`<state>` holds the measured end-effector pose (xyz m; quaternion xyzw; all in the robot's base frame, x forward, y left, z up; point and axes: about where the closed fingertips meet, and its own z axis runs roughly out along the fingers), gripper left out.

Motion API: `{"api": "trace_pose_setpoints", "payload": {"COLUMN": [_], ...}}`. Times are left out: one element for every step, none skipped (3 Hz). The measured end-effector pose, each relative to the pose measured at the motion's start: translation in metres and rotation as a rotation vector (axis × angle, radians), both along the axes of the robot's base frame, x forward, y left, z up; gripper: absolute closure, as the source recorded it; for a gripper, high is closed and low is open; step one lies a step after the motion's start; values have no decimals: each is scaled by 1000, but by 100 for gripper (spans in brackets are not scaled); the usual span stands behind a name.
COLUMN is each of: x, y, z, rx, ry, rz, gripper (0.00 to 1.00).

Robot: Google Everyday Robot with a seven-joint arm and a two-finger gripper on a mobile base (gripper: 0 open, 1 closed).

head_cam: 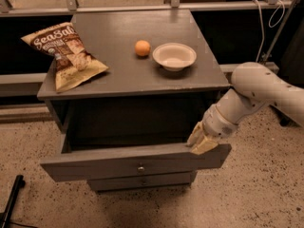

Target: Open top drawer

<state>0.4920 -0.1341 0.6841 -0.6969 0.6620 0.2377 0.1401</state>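
Note:
The top drawer (95, 164) of the grey cabinet is pulled well out; its front has a small round metal knob (140, 168) at the centre and its inside is dark. My gripper (201, 141) sits at the right end of the drawer front's top edge, its cream fingers (205, 145) hooked over the rim. The white arm comes in from the right. A narrower grey drawer (142, 180) shows just below, closed.
On the cabinet top (118, 75) lie a chip bag (66, 53) at the left, an orange (142, 48) and a white bowl (174, 56). A black pole (10, 201) stands at the lower left on the speckled floor. A rail and cables run behind.

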Motion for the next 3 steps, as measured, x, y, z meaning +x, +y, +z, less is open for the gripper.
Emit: {"api": "trace_pose_setpoints", "payload": {"x": [0, -10, -31], "y": [-2, 2, 14], "z": [0, 6, 21], "rx": [0, 13, 36], "ry": [0, 11, 29], "rz": [0, 8, 29], "gripper": [100, 100, 100]}}
